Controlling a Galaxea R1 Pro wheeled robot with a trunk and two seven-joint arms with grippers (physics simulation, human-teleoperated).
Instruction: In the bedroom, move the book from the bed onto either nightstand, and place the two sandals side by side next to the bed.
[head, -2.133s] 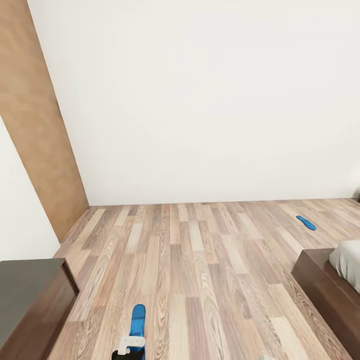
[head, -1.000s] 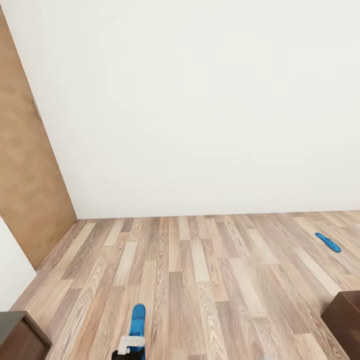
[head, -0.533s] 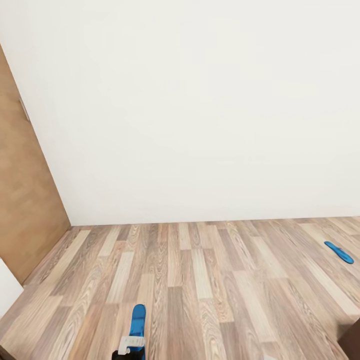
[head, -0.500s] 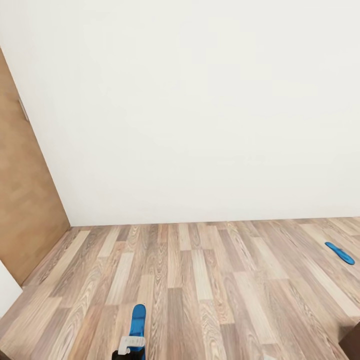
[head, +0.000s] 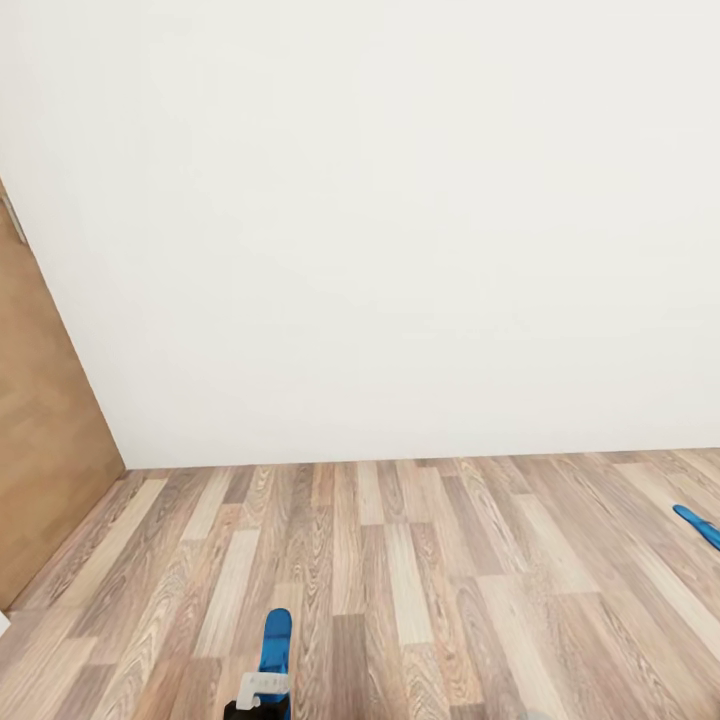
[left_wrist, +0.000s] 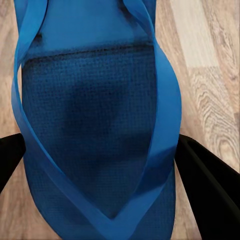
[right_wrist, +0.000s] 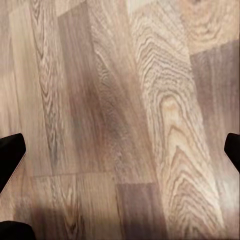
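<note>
One bright blue sandal (head: 275, 640) sticks out forward from my left gripper (head: 262, 692) at the bottom of the head view, held above the wood-plank floor. In the left wrist view the sandal (left_wrist: 95, 100) and its thong straps lie between the two black fingers (left_wrist: 207, 182), which press its sides; the left gripper (left_wrist: 100, 165) is shut on it. The other sandal (head: 700, 525) lies flat on the floor at the far right edge. My right gripper (right_wrist: 120, 150) hangs open over bare planks, nothing between its fingers. The book, bed and nightstand are out of view.
A plain white wall (head: 400, 230) stands ahead, meeting the floor (head: 420, 560) a few planks away. A brown wooden door panel (head: 40, 470) runs along the left side.
The camera has swung: the dark cabinet at the left and the bed corner at the right have slid out of the picture. The held sandal keeps its place in my left gripper.
</note>
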